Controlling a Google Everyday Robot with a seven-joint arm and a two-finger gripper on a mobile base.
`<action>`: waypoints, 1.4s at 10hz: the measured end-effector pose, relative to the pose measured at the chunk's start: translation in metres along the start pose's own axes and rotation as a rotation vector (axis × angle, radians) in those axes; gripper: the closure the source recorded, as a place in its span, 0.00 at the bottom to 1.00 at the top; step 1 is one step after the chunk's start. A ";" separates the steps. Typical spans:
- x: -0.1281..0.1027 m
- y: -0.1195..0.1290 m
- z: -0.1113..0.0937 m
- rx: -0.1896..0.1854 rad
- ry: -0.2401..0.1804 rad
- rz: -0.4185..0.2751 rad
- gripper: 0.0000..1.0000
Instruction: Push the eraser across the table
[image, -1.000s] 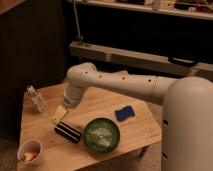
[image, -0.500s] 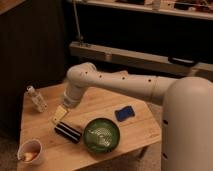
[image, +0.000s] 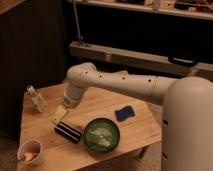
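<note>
The gripper (image: 60, 115) is hanging low over the table (image: 140, 131), just behind the eraser (image: 68, 132); whether it is open or closed cannot be told; the eraser is lying flat on the tabletop, just beside the green bowl (image: 101, 135).

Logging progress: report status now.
Gripper low over pale wooden table, just behind small black rectangular eraser. Round green bowl close beside eraser, possibly in the way.
</note>
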 end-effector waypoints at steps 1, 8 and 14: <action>0.000 0.000 0.000 0.000 0.000 0.000 0.20; 0.000 0.000 0.000 0.000 0.000 0.000 0.20; 0.009 0.027 0.032 0.001 0.006 -0.063 0.34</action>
